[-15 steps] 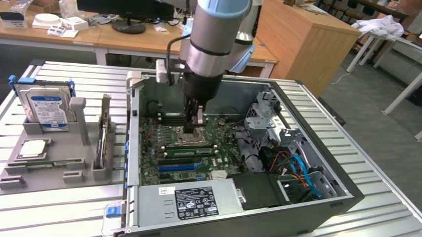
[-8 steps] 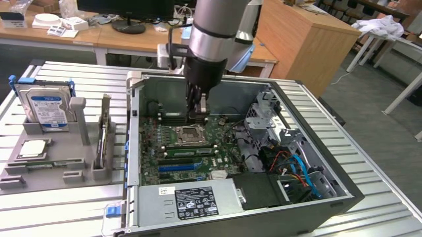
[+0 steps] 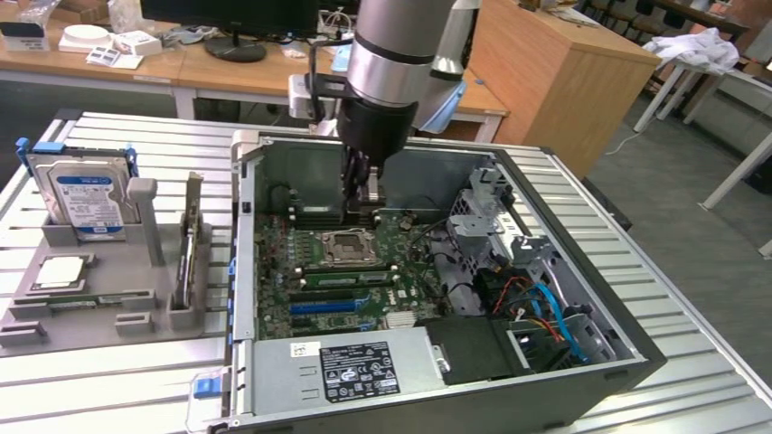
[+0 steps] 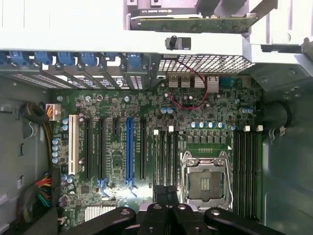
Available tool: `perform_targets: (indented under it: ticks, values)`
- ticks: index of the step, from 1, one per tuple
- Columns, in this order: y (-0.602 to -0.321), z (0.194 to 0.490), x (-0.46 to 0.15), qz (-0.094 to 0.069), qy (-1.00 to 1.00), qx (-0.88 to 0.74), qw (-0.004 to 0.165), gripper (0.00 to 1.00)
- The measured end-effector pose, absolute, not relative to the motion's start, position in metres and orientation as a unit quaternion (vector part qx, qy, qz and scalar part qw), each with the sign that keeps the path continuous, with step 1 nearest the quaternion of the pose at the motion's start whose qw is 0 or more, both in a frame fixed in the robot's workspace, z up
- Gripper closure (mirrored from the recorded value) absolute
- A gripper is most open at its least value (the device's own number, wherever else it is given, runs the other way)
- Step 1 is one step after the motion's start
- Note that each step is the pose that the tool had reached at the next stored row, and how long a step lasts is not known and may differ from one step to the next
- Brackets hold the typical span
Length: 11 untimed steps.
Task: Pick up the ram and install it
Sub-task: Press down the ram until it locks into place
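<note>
Two fingers of my pincer are pressed together with nothing between them. I hang high over the open computer case, well above the motherboard. The bare processor socket sits below my fingertips, with memory slots running close alongside. The ram is well apart from me, beyond the case wall, standing on its long edge in a grey rack. A hard drive stands further off still.
</note>
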State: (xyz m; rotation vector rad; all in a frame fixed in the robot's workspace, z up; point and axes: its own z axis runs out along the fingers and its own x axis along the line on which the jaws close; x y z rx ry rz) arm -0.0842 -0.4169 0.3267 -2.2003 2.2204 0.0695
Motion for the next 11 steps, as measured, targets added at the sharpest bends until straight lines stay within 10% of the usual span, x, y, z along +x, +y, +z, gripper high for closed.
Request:
perform_targets:
  ticks: [11]
  values:
    - [-0.418,0.327,-0.065,0.022,0.710,-0.704,0.008,0.89]
